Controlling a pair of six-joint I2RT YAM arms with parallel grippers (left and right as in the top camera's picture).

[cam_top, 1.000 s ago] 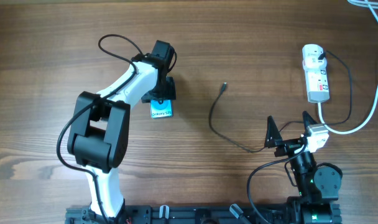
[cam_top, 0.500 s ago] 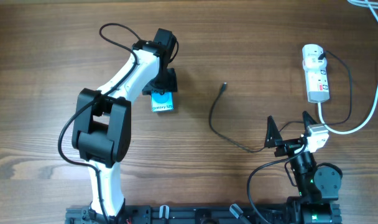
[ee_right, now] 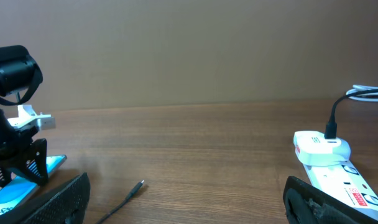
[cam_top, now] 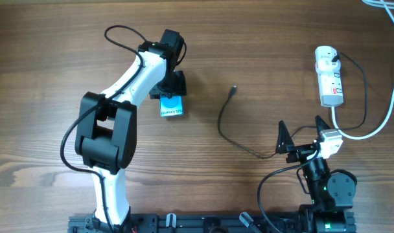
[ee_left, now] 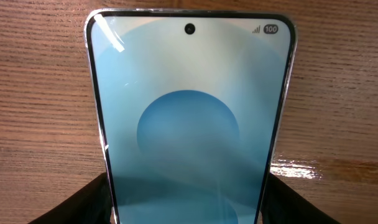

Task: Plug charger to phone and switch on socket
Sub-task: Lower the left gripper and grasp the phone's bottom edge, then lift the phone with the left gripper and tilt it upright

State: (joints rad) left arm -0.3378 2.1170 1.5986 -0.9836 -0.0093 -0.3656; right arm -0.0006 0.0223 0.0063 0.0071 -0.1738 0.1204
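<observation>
Desk point(cam_top: 54, 39): open wood between the arms, plenty of room to move. Left pincer point(cam_top: 171, 94) clamped on phone point(ee_left: 189, 124), fingers point(ee_left: 83, 199) on both long edges; phone flat, screen up, left of centre. Right pincer point(cam_top: 302, 133) spread wide, empty, over right side of desk. Socket point(cam_top: 329, 76) far right, close to desk edge. Charger point(cam_top: 226, 126) plug point(cam_top: 234, 90) loose mid-desk, well apart from phone. Likely step: lifting phone. Best carried flat toward plug, grip square, no tilt; port end sticks out in front of pincer.
</observation>
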